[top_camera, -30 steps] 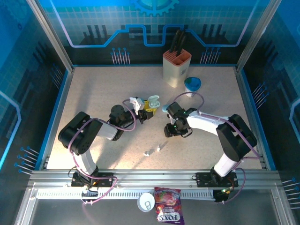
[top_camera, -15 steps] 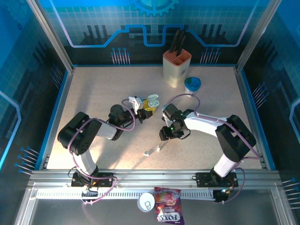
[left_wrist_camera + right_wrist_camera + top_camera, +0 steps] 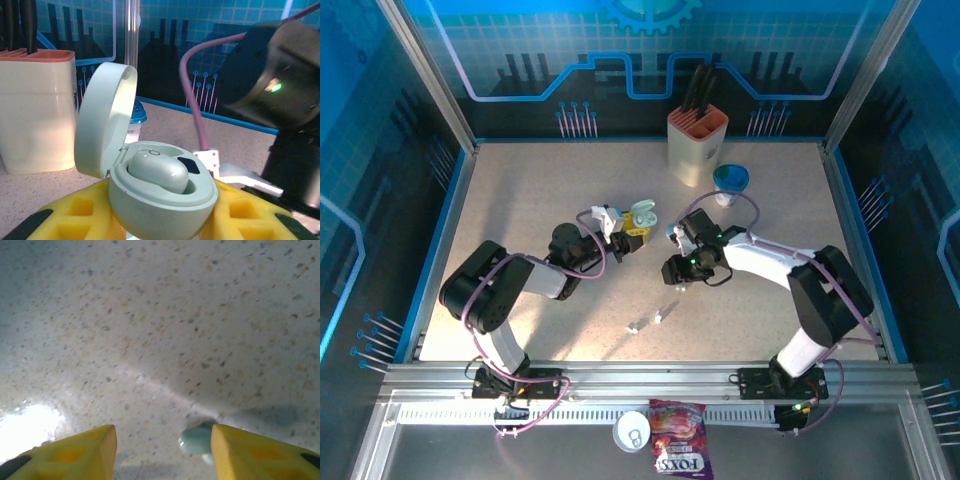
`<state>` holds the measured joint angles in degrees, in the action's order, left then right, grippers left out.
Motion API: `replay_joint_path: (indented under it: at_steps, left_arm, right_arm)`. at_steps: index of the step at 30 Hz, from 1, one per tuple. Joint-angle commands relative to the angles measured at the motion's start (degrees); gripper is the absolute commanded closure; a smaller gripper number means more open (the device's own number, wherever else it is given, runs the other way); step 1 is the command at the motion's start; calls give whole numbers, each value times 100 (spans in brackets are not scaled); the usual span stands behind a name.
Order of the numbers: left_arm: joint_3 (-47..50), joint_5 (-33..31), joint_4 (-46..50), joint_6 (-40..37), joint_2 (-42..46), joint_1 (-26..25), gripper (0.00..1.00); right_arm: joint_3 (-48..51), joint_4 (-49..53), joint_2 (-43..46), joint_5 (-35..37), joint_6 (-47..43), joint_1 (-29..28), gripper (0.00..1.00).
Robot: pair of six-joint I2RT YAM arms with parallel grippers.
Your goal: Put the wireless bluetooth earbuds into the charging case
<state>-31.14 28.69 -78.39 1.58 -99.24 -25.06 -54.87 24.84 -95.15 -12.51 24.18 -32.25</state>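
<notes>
My left gripper (image 3: 623,228) is shut on a pale green charging case (image 3: 642,213), held up off the table. The case (image 3: 162,200) sits between the yellow fingers (image 3: 70,215) with its lid (image 3: 102,120) flipped up. One pale green earbud (image 3: 157,170) is seated in it, and the slot beside it shows dark. My right gripper (image 3: 673,272) is low over the table just right of the case, open. A small pale blue-green earbud (image 3: 196,442) lies on the table right beside its right finger (image 3: 250,450). Two white earbuds (image 3: 661,315) (image 3: 636,325) lie nearer the front.
A cream knife block (image 3: 697,145) and a blue cup (image 3: 730,180) stand at the back of the table. A candy bag (image 3: 678,452) and a white round lid (image 3: 632,432) lie on the front rail. The right arm's dark wrist (image 3: 280,90) hangs close to the case.
My right gripper has shifted a little left and slightly higher over the table. The left gripper and the case have barely moved.
</notes>
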Motion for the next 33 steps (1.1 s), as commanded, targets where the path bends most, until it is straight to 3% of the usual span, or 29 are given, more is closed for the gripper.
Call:
replay_joint_path:
  at_steps: [1,7,23,33]
  left_arm:
    - [75,-1,-196,135,203,47,70]
    - [124,-13,-192,201,267,45,71]
    - [29,57,-194,358,283,47,71]
    - [51,34,-194,382,274,45,70]
  right_arm:
    - [-245,-125,-471,-621,-327,103,49]
    - [-159,-201,-794,-865,-529,222,53]
    - [975,-517,-79,-1109,-450,430,61]
    - [1262,-615,204,-1385,-397,522,59]
